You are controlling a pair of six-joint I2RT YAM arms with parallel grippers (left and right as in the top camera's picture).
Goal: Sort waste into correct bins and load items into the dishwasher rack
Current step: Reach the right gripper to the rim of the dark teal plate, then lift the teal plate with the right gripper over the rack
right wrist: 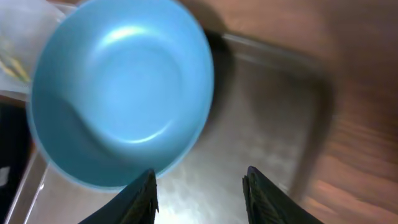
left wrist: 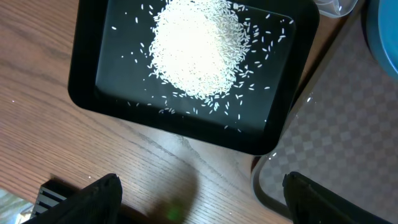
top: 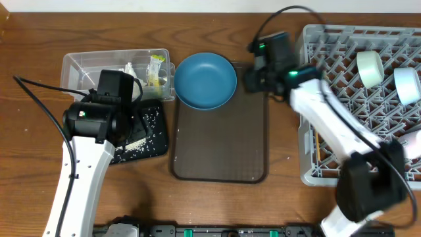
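Note:
A dark blue plate (top: 205, 80) sits on the far end of a brown serving tray (top: 220, 151). My right gripper (right wrist: 199, 193) is open and empty just beside the plate's (right wrist: 121, 87) rim, low over the tray. My left gripper (left wrist: 202, 199) is open and empty above the wooden table, next to the black tray (left wrist: 84, 74) that holds a heap of rice grains (left wrist: 199, 46). The clear tub (top: 82, 66) holds a white tissue (top: 131, 71) and a yellow-green wrapper (top: 156, 69). The grey rack (top: 342, 79) holds a mint-green bowl (top: 370, 68), a light blue bowl (top: 408, 85) and a pale cup (top: 414, 143).
The rack fills the right side of the table. Thin sticks (top: 316, 146) lie in its left part. The brown tray's corner (left wrist: 336, 124) lies just right of the black tray. Cables trail from both arms.

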